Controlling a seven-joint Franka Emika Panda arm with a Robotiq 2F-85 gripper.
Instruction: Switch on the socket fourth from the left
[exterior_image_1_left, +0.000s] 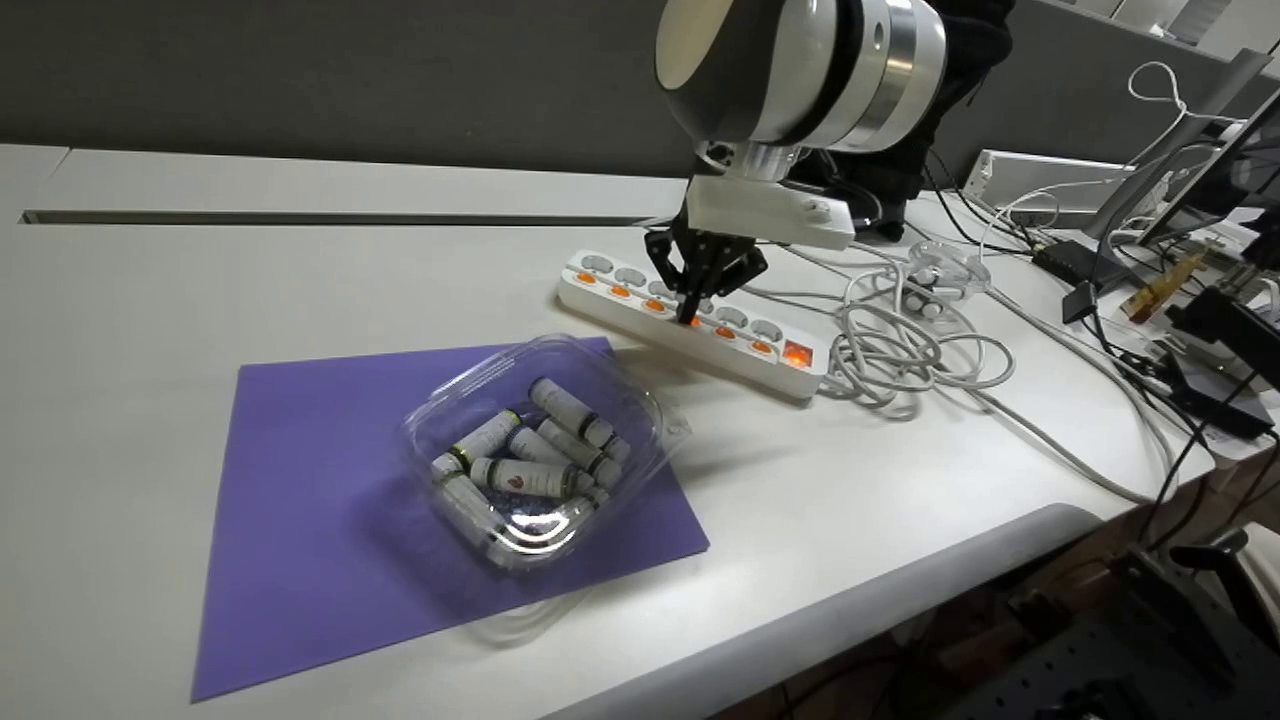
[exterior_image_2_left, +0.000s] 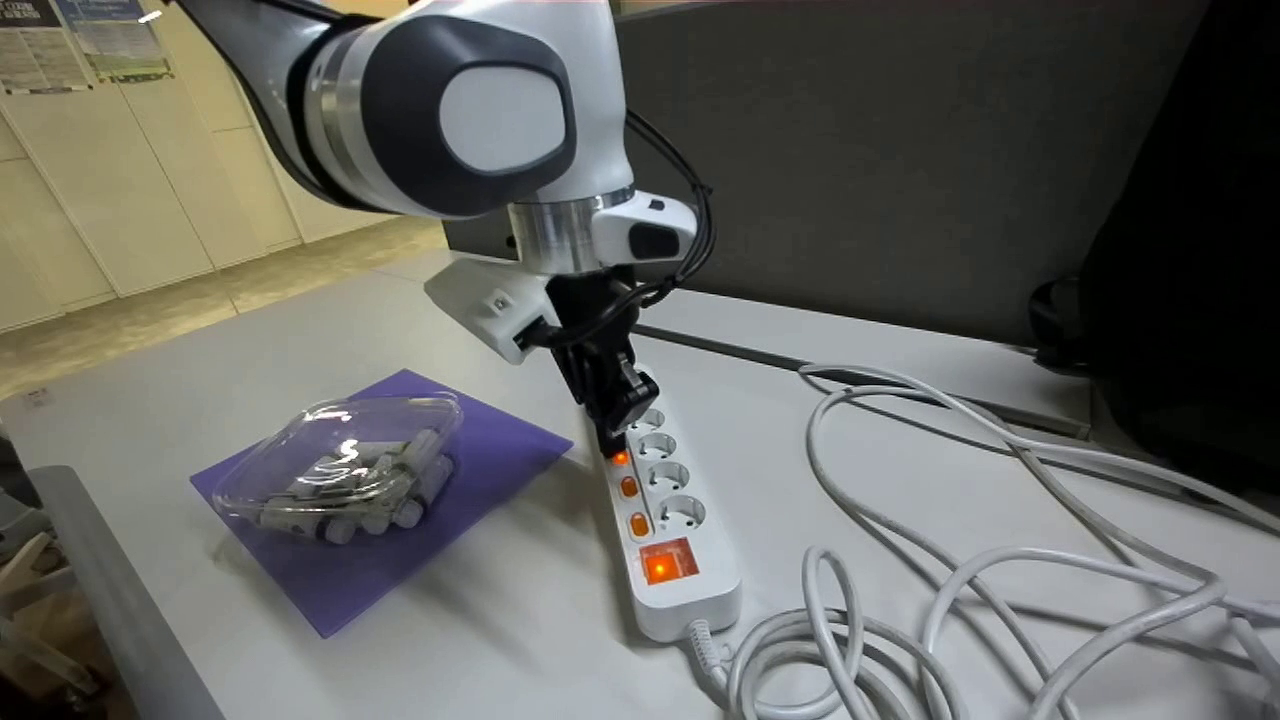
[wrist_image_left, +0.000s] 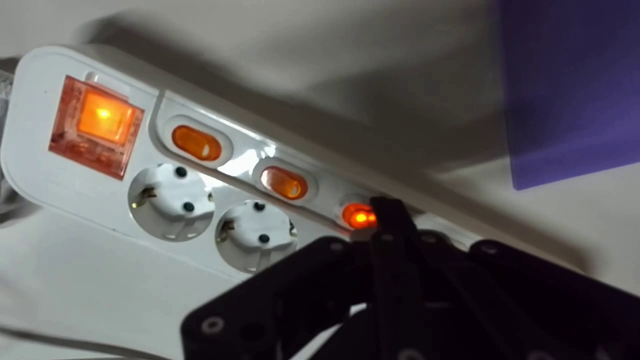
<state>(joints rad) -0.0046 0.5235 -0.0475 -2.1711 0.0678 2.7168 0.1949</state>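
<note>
The white power strip (exterior_image_1_left: 700, 347) lies on the table with a row of sockets and orange switches. It also shows in an exterior view (exterior_image_2_left: 700, 595) and in the wrist view (wrist_image_left: 75, 187). The fourth switch from the left (exterior_image_1_left: 694, 322) glows bright orange, also in the wrist view (wrist_image_left: 356, 216) and in an exterior view (exterior_image_2_left: 621, 457). My gripper (exterior_image_1_left: 686, 316) is shut and empty, pointing down. Its fingertips (wrist_image_left: 390, 206) are at this switch and cover part of it; firm contact cannot be told. The two neighbouring switches in the wrist view look dimmer. The large main switch (wrist_image_left: 102, 120) is lit.
A purple sheet (exterior_image_1_left: 290, 500) bears a clear plastic container (exterior_image_1_left: 430, 415) of small bottles, close to the strip. White cables (exterior_image_1_left: 900, 350) coil at the strip's main-switch end. A dark partition (exterior_image_1_left: 350, 80) stands behind the table.
</note>
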